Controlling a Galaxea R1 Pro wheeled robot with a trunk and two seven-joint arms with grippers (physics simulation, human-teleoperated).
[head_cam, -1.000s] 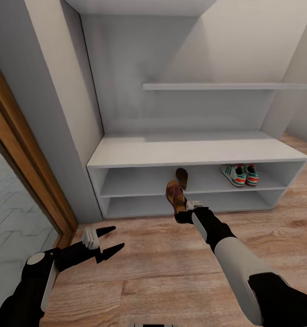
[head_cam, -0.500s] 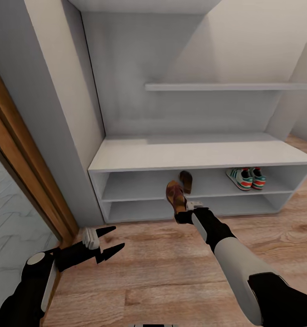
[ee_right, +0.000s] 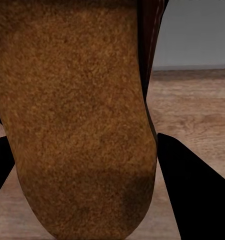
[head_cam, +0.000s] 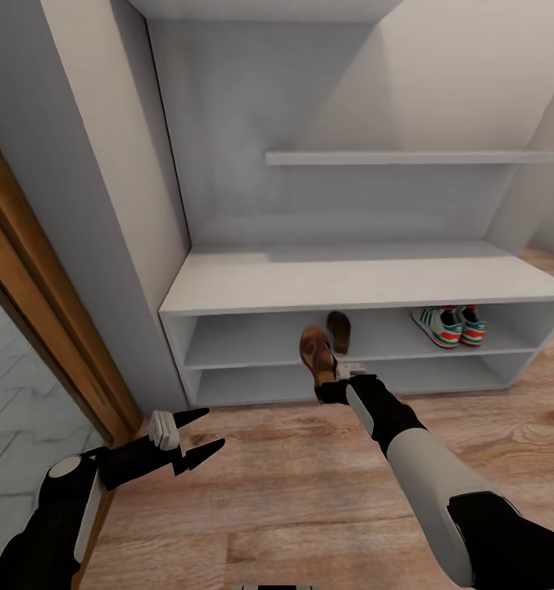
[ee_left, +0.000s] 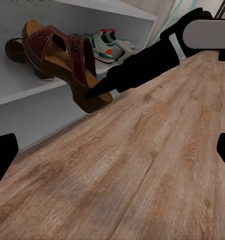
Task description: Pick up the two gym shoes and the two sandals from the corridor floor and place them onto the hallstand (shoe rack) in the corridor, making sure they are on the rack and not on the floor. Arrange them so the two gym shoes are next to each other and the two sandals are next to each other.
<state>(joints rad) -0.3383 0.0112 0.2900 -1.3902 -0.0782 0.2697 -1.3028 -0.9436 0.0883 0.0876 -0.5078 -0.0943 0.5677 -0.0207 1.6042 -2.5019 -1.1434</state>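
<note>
Right arm stretched forward, right gripper clamped on heel of a dark brown strap sandal, held toe-up before the pale grey-white hallstand. Second brown sandal and cream-green gym shoes apparently on its upper shelf. Left gripper spread, low over the wood-plank floor.

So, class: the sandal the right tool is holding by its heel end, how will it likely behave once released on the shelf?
The sandal probably stays stiff: gripped at the heel end by the right tool, it juts out without sagging. Its broad flat sole suggests it will lie stable, not roll. Released tilted at the hallstand edge, it might tip off.
</note>
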